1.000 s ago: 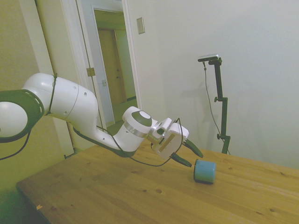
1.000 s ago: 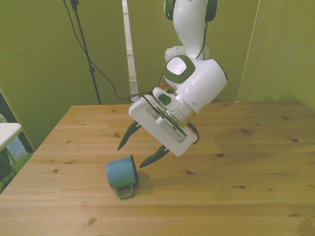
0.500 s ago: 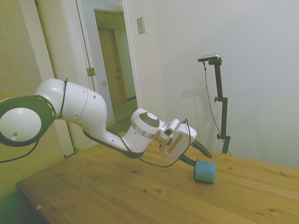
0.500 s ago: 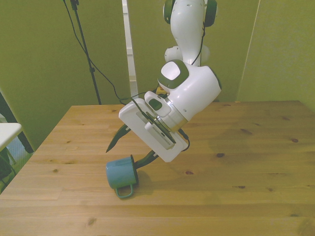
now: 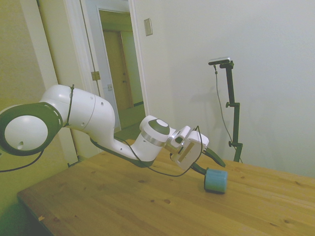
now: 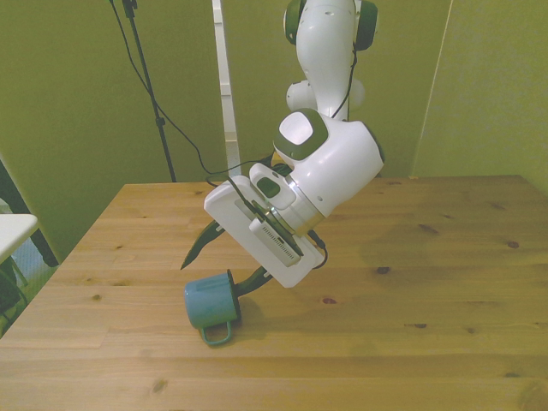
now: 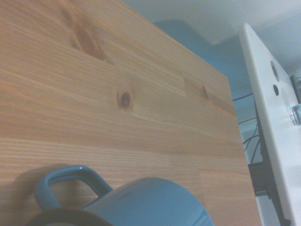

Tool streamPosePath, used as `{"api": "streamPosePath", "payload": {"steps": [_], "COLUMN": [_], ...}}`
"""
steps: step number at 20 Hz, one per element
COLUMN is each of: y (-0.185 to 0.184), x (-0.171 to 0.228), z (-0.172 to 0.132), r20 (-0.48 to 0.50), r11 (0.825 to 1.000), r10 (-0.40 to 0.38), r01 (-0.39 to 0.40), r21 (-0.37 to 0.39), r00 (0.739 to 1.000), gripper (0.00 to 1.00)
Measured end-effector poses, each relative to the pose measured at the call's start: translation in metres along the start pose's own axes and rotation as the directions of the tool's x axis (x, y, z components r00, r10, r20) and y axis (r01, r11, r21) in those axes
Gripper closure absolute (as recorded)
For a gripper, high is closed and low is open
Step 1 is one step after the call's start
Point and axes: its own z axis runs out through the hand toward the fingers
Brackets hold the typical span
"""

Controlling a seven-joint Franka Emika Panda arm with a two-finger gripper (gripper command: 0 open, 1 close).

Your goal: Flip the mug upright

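Lying on its side on the wooden counter (image 6: pixel 411 282), small teal enamel mug (image 6: pixel 211 302); hand (image 6: pixel 219 264) spread wide, one finger at its rim.

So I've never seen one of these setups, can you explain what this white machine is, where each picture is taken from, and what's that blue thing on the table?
The white machine is a robot arm with two dark curved jaws at its tip, its gripper. One picture is taken from beside the table, one from across it facing the robot, and one from a small camera on the arm's wrist, very close up. On the wooden table lies a small light-blue enamel-style mug with a dark rim, tipped on its side, its handle resting against the wood. In the wrist picture you see the mug's body and handle up close. Nothing is held: the jaws stand open around the mug's rim, one seemingly reaching into its mouth, the other outside.
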Motion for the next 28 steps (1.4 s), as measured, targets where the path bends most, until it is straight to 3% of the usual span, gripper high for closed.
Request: {"api": "streamPosePath", "payload": {"steps": [28], "y": [-0.0082], "x": [-0.0021], "z": [-0.0054], "r20": [-0.001], "r11": [1.0], "r10": [-0.009], "r01": [0.009], "r21": [-0.008], "r00": [1.0], "gripper": [1.0]}}
